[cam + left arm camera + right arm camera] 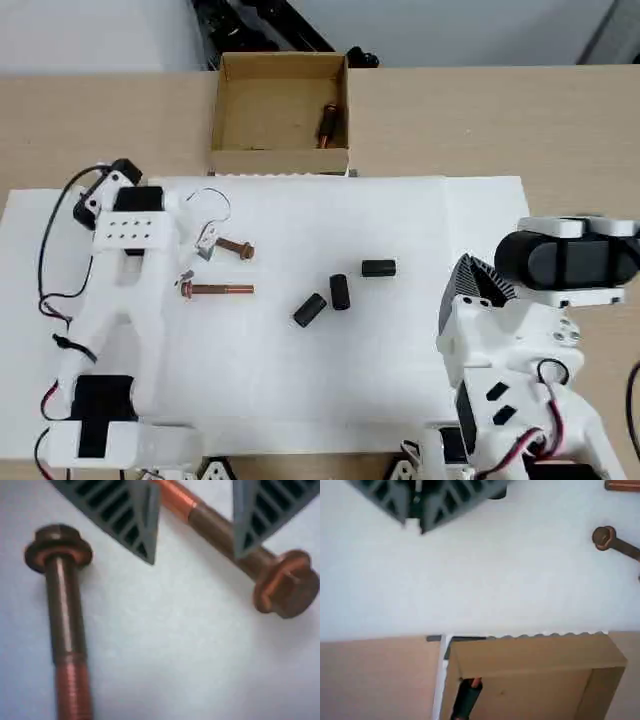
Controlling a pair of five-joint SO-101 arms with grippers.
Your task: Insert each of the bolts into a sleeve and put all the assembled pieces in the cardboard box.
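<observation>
— As seen from above, lying flat on the white foam mat (400, 210): near bolt (218, 289), long axis side to side, flanged head toward the left arm, threaded tip toward the mat's middle.

— And the far bolt (238, 248)?

— Slightly slanted, head facing the opposite way, toward the sleeves; shank partly hidden under the left claw (195, 557).

— Materials?

— Copper-brown metal, hex heads on round flanges, smooth shanks, ribbed thread at the ends (brighter orange there). Short black tubes for sleeves: first sleeve (379, 268) lying side to side, second sleeve (340, 291) pointing toward the box, third sleeve (310, 309) diagonal, just beside the second.

— Claws?

— Left claw spread wide, grey ribbed fingers (120, 515) either side of the far bolt's shank, nothing clamped; contact hard to judge. Right claw (417, 524) pressed closed, empty, over the mat's right side, well apart from the sleeves.

— Box?

— Plain brown cardboard box (225, 110), open-topped, just beyond the mat's far edge. One assembled piece (328, 125) inside, along the right wall, long axis pointing away from the arms.
</observation>
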